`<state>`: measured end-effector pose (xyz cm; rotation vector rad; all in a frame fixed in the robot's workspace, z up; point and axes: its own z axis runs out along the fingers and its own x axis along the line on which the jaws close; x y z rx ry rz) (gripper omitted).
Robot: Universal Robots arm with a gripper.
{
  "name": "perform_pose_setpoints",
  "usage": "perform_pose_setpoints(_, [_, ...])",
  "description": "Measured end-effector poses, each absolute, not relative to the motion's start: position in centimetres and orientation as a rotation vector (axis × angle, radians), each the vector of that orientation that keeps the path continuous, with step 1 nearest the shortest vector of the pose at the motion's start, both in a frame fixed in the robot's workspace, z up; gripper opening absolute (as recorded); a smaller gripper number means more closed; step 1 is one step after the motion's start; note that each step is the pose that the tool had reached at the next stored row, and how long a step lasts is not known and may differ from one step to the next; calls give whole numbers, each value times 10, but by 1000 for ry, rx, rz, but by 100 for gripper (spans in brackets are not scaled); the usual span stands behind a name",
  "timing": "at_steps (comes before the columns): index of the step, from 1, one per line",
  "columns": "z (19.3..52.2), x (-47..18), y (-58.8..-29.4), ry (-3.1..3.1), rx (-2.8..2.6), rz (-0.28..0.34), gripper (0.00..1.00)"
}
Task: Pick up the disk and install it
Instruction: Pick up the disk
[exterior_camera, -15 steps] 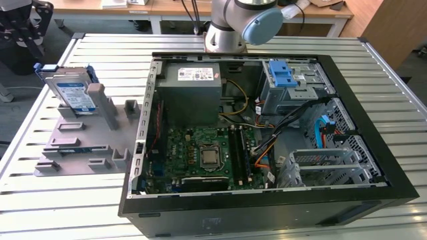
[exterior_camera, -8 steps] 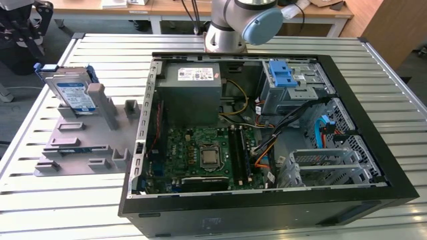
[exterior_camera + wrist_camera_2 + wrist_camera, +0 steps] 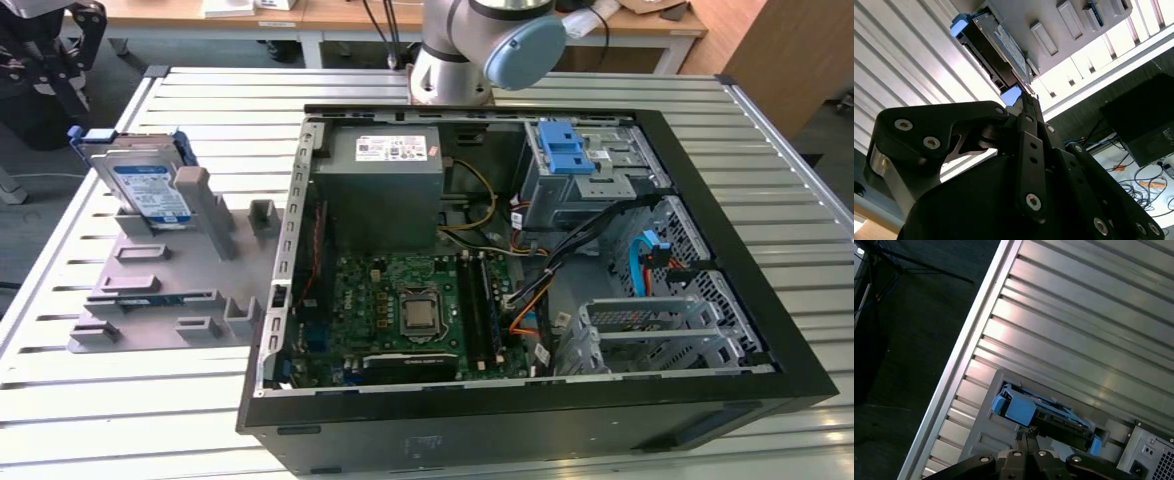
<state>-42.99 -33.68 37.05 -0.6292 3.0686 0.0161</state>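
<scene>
On the slatted silver metal counter [image 3: 160, 410], at the exterior view's left, I saw one silver hard disk [image 3: 144, 182] with blue rails standing on edge in one grey plastic stand [image 3: 160, 290]; rightward lay one open black computer case [image 3: 507, 415]. My hand [image 3: 1026, 434] was clenched, empty, near the disk.

Silver-metal rectangular hard drive [image 3: 144, 185], blue-white label, blue rails: on edge, tilted back, in grey plastic stand [image 3: 160, 295].

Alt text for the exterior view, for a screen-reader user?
The disk stands on edge in a grey fixture on a slatted metal table, at the exterior view's left. Beside it lies an open computer case, the robot arm beyond it.
</scene>
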Motion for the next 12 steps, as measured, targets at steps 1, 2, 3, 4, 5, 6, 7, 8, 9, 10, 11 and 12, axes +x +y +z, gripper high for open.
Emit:
perform_pose_setpoints(1, [370, -430, -337, 3066, -642, 16, 11])
perform_pose_setpoints(2, [370, -430, -337, 3063, -656, 16, 11])
perform_pose_setpoints(3, [370, -430, -337, 3060, -669, 16, 11])
perform_pose_setpoints(4, [370, -430, -337, 3057, -682, 16, 11])
perform_pose_setpoints(5, [370, -430, -337, 3054, -696, 16, 11])
perform_pose_setpoints(6, [370, -430, -337, 3051, -710, 16, 11])
perform_pose_setpoints(7, [370, -430, -337, 3047, -725, 16, 11])
perform_pose_setpoints(8, [370, -430, -337, 3044, -738, 16, 11])
perform_pose_setpoints(9, [370, -430, -337, 3041, -751, 17, 11])
perform_pose_setpoints(10, [370, -430, -337, 3038, -764, 17, 11])
perform_pose_setpoints(11, [370, -430, -337, 3034, -778, 17, 11])
perform_pose_setpoints(12, [370, -430, -337, 3014, -854, 17, 11])
